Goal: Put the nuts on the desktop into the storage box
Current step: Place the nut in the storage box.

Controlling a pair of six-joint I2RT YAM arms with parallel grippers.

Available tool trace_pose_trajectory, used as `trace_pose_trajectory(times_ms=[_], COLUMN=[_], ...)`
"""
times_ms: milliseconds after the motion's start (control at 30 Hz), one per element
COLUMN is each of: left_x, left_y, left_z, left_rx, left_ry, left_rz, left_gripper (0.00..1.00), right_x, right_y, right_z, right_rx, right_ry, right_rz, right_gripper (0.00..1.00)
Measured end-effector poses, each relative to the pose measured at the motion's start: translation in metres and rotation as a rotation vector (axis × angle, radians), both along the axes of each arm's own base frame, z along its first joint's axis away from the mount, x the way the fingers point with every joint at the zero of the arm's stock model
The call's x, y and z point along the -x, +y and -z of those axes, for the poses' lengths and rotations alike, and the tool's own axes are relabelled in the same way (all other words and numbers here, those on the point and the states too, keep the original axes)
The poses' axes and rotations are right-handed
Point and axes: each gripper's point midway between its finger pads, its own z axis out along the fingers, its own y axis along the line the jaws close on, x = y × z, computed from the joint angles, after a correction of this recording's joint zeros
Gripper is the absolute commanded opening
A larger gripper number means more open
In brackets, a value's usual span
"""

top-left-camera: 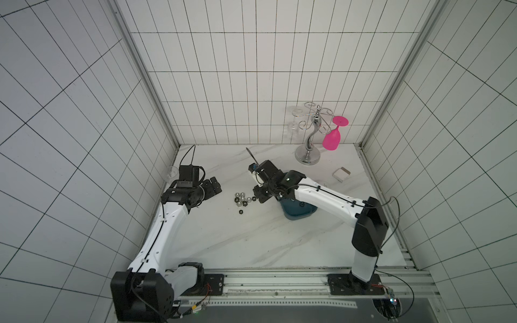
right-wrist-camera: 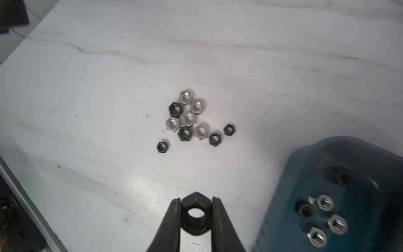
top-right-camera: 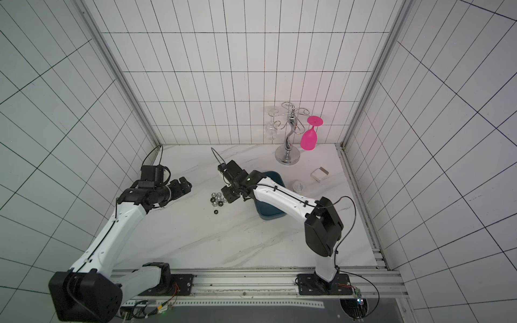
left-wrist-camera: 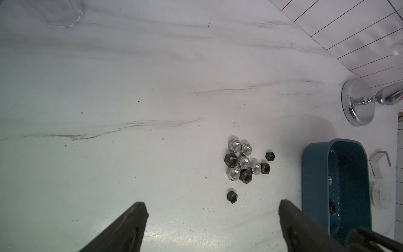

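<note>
Right hand point(right-wrist-camera: 196, 199) pinches black nut point(right-wrist-camera: 194, 228) beside storage box point(right-wrist-camera: 305, 174); left hand point(left-wrist-camera: 212, 203) gapes; rack point(top-left-camera: 307, 157) behind.

No lettering is legible from here; faint print on the small round white-lidded jar point(top-right-camera: 298, 185), right of centre, is too small to read.

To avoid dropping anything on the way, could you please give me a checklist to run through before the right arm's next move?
1. Grip: right gripper shut on the black nut: ok.
2. Storage box open, with room beside the nuts inside it: ok.
3. Right gripper above the box: not ok; it hangs over the desktop beside it.
4. Left gripper open, away from the box: ok.
5. Clearance over the box rim: ok.
</note>
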Motion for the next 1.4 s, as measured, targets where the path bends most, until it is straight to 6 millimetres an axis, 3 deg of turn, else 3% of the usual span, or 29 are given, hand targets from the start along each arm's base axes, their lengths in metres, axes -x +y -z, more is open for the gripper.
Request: trace_pose_trajectory(times_ms=[100, 233, 400, 733, 1000, 1233, 1333, 1400], left_x=[-0.001, -0.004, -0.006, -0.01, -0.014, -0.016, -0.015, -0.015], left_y=[-0.008, -0.019, -0.024, -0.025, -0.025, -0.024, -0.024, -0.023], left_z=[0.0, 0.002, 0.006, 0.013, 0.008, 0.003, 0.003, 0.004], left_rx=[0.004, 0.011, 0.013, 0.015, 0.012, 0.006, 0.002, 0.001], left_ry=[-0.007, -0.006, 0.002, 0.022, 0.012, 0.004, 0.006, 0.01], left_rz=[0.022, 0.048, 0.062, 0.059, 0.058, 0.059, 0.058, 0.057], left_gripper=[0.98, 0.98, 0.98, 0.98, 0.98, 0.98, 0.98, 0.98], right_x=[-0.031, -0.065, -0.087, -0.109, -0.112, -0.115, -0.111, -0.104], right_y=[-0.048, -0.105, -0.144, -0.15, -0.151, -0.15, -0.147, -0.144], right_z=[-0.002, 0.032, 0.075, 0.125, 0.147, 0.142, 0.124, 0.1], right_rx=[-0.002, 0.074, 0.165, 0.246, 0.276, 0.268, 0.246, 0.213], right_ry=[0.005, 0.079, 0.188, 0.302, 0.343, 0.335, 0.306, 0.269], right_rz=[0.131, 0.278, 0.363, 0.36, 0.356, 0.357, 0.349, 0.34], right_gripper=[0.21, 0.22, 0.23, 0.25, 0.37, 0.39, 0.39, 0.4])
